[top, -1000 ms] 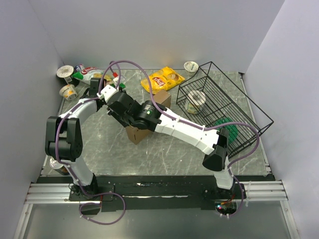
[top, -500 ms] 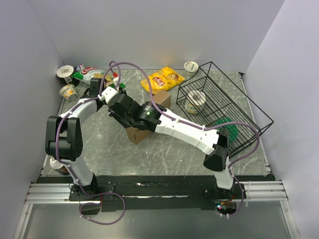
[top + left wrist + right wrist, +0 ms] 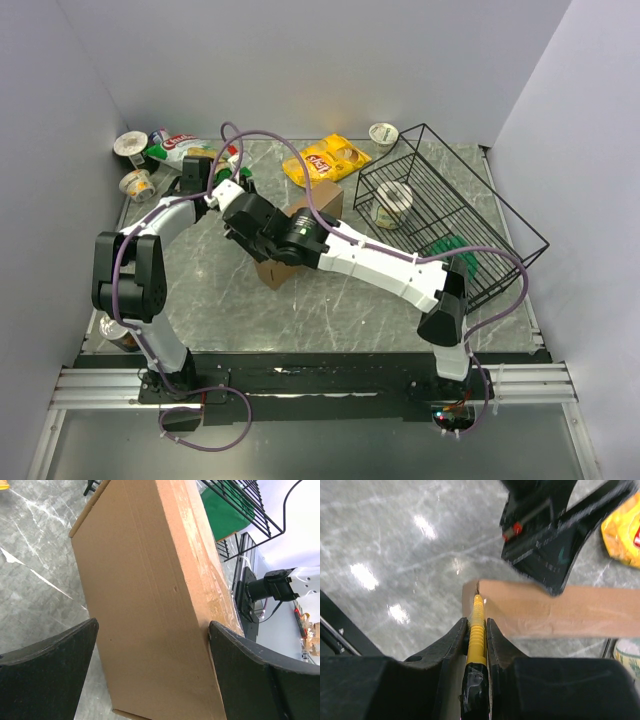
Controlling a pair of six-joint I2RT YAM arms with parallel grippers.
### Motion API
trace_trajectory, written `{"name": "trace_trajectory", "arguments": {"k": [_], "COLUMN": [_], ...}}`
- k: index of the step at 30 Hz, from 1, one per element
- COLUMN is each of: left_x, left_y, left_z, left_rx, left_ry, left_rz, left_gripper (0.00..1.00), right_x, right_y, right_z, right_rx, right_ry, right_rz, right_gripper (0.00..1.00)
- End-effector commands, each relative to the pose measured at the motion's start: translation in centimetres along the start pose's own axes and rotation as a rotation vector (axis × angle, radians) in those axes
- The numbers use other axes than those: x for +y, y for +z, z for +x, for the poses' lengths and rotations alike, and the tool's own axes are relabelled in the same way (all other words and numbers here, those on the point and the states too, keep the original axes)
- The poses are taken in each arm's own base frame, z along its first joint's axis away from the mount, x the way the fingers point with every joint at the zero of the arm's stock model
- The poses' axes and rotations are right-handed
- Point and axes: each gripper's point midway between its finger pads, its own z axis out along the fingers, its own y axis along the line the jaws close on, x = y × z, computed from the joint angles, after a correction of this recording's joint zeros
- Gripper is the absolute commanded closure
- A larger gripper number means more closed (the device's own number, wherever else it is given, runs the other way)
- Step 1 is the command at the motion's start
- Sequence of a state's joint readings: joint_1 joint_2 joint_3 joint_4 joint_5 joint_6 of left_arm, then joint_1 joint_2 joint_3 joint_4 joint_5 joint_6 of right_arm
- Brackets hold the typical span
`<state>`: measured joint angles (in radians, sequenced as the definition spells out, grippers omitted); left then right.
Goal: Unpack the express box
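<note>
Your R gripper (image 3: 478, 625) pinches a ribbed yellow tool (image 3: 476, 630) at the express box (image 3: 150, 605), flat brown cardboard mid-table on veined marble, w/ L gripper (image 3: 152, 665) spread wide around it.

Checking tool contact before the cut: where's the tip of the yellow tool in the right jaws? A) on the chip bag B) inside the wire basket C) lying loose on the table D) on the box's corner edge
D: in the right wrist view the yellow tool, clamped in the right gripper, has its tip at the corner edge of the box.
</note>
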<state>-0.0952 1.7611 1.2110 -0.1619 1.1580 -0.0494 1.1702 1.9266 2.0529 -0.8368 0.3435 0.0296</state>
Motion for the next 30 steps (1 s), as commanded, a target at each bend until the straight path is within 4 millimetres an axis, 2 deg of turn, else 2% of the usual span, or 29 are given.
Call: {"name": "trace_trajectory", "arguments": {"k": [1,13,17,24,30], "left_x": [5.0,5.6,5.7,5.6,5.1], "left_y": [0.2,0.3,0.3,0.2,0.1], "left_z": [1.3,1.3,1.4,1.3,0.6], "left_rx": [0.028,0.036,0.041,0.050,0.039], "left_ry": [0.022,0.019,0.014,0.024,0.040], "left_rz": [-0.194,-0.201,-0.203,-0.210,-0.201], "left_gripper": [0.04,0.04,0.04,0.04,0.04], "right_x": [-0.9,-1.4,-1.5,-3.7,-4.9], "right_y": [-3.3,-5.3,-5.4,-7.6,-9.9], "right_z": [0.6,1.6,1.1,-1.2,-0.6], "right_rx": [0.008,0.010,-0.010,-0.095,-0.091], "right_ry": [0.000,-0.024,-0.027,-0.078,-0.091], "right_rz": [0.004,-0.014,-0.015,0.024,0.001], "right_gripper": [1.00,1.00,1.00,1.00,1.00]}}
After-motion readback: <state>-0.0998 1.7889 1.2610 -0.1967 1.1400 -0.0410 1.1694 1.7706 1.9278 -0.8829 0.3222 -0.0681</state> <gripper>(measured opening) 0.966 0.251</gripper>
